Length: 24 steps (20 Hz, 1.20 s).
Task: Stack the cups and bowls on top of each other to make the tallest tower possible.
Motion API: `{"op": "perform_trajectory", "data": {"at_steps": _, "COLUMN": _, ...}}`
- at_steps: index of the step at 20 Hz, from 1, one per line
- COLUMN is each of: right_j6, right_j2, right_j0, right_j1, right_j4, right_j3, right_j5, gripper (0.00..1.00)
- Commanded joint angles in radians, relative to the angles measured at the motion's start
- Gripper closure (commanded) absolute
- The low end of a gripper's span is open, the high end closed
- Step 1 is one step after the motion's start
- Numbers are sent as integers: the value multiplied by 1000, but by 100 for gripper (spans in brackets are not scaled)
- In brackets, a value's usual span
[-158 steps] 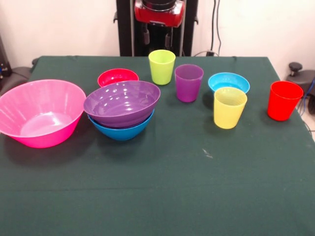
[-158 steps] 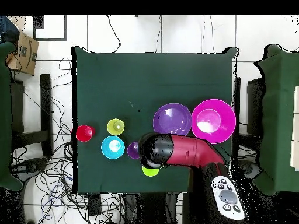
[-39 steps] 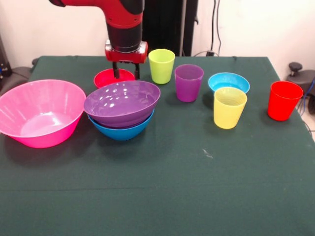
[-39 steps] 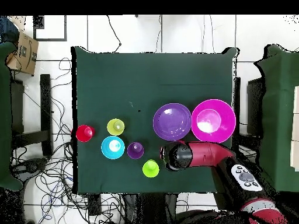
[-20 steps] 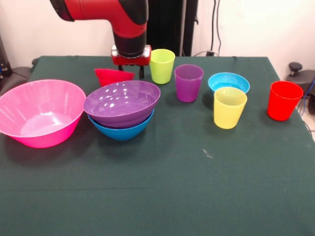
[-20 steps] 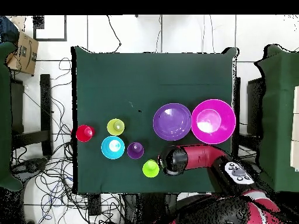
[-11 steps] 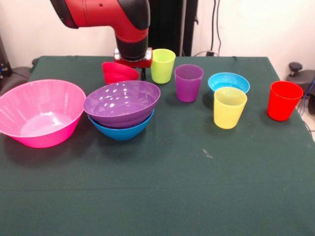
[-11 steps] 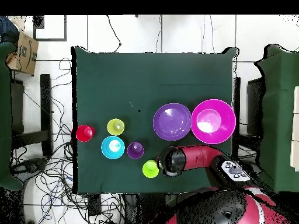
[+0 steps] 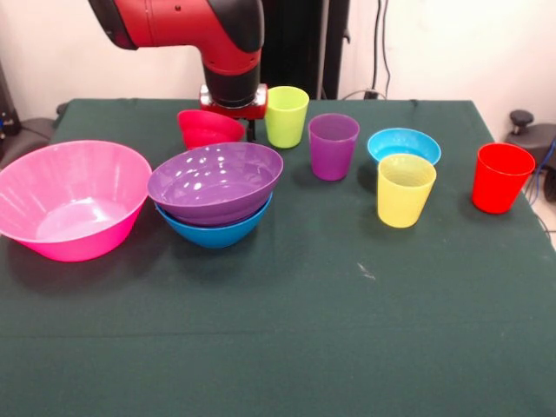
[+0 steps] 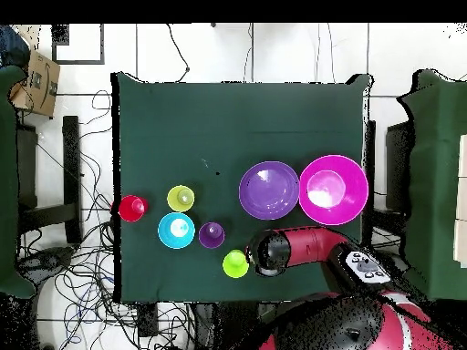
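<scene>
Four cups stand upright on the green tabletop point(image 9: 287, 330): the lime green cup point(image 9: 286, 117) at about 12 o'clock in the front view, the purple cup point(image 9: 334, 146) just beside it toward 1 o'clock, the yellow cup point(image 9: 405, 189) toward 2 o'clock, and the red cup point(image 9: 501, 177) out at 3 o'clock, well apart from the others. My pincer point(image 9: 231, 122) hangs below my red and black arm point(image 9: 191, 26) at about 11 o'clock, clenched on the rim of the small red bowl point(image 9: 208, 128), which is tilted on its side and lifted off the cloth, its mouth turned toward 9 o'clock. It sits just beside the lime green cup without touching it, as far as I can tell. Below it, the large purple bowl point(image 9: 215, 181) rests tilted inside the blue bowl point(image 9: 213, 228), the two nested together near the middle. The big pink bowl point(image 9: 71, 198) stands alone at 9 o'clock, near that pair but apart from it. The light blue bowl point(image 9: 403, 143) sits behind the yellow cup, between the purple cup and the red cup. From overhead my arm covers the small red bowl, while the lime green cup, the purple cup, the purple bowl point(image 10: 269, 190) and the pink bowl point(image 10: 333, 189) show beside it.
</scene>
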<state>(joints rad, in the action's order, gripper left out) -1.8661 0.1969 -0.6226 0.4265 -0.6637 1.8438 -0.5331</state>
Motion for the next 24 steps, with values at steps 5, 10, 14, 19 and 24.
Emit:
{"op": "perform_trajectory", "data": {"at_steps": 5, "right_j6": -5, "right_j2": 39, "right_j0": 36, "right_j1": -33, "right_j4": -50, "right_j3": -118, "right_j5": 81, "gripper": 0}}
{"op": "perform_trajectory", "data": {"at_steps": 10, "right_j6": -52, "right_j2": 29, "right_j0": 46, "right_j1": -19, "right_j4": -61, "right_j3": -125, "right_j5": 167, "gripper": 0}}
{"op": "perform_trajectory", "data": {"at_steps": 14, "right_j6": -84, "right_j2": 14, "right_j0": 59, "right_j1": -11, "right_j4": -83, "right_j3": -119, "right_j5": 265, "gripper": 0}}
{"op": "perform_trajectory", "data": {"at_steps": 19, "right_j6": -137, "right_j2": -44, "right_j0": 101, "right_j1": -2, "right_j4": -101, "right_j3": -104, "right_j5": 397, "gripper": 0}}
{"op": "perform_trajectory", "data": {"at_steps": 24, "right_j6": -121, "right_j2": -69, "right_j0": 114, "right_j1": -8, "right_j4": -74, "right_j3": -103, "right_j5": 439, "gripper": 0}}
